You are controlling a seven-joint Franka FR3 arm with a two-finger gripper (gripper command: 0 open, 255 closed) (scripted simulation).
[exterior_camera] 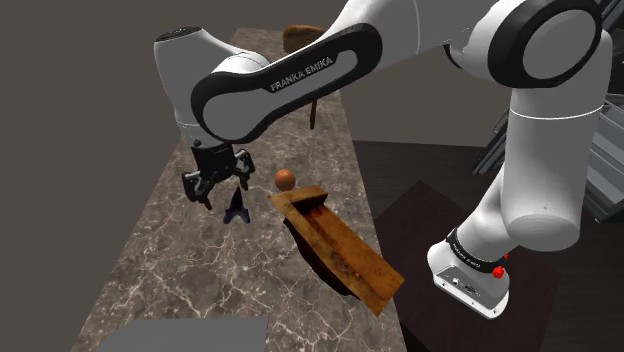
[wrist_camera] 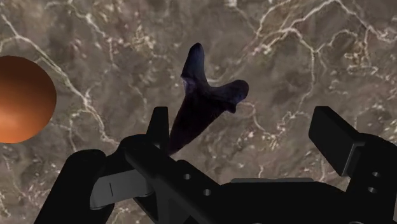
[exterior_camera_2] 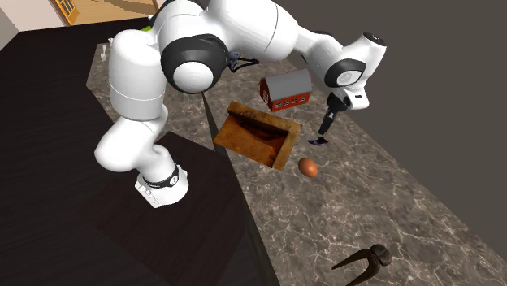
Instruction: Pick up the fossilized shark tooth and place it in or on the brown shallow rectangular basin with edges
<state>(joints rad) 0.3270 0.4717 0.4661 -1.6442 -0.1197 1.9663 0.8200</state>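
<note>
Approach stage of a pick-and-place: the black gripper (exterior_camera: 222, 190) hovers just above a dark, pointed shark tooth (exterior_camera: 237, 207) resting on a brown marble counter (exterior_camera: 180, 270), with nothing lifted yet. Its fingers (wrist_camera: 159, 127) stand wide apart and hold nothing. In the wrist view the tooth lies close to one finger and well apart from the other, not centred in the gap. The next move, as I judge it, calls for a small sideways shift to straddle the tooth, a short descent to the stone, then a close — the tooth sits low, so the tips must reach low too. In the shoulder view the brown basin (exterior_camera: 335, 250) lies near, at four o'clock from the tooth. It is long and shallow with raised edges, and runs along the counter's edge by the stand — its near end seems to jut past that edge. A brown egg (exterior_camera: 285, 180) sits at two o'clock from the tooth, just beside the basin's far end, so the carry should clear it. In the second exterior view a red toy barn (exterior_camera_2: 286, 89) stands apart at eleven o'clock from the tooth. Bare marble surrounds the tooth otherwise.
</note>
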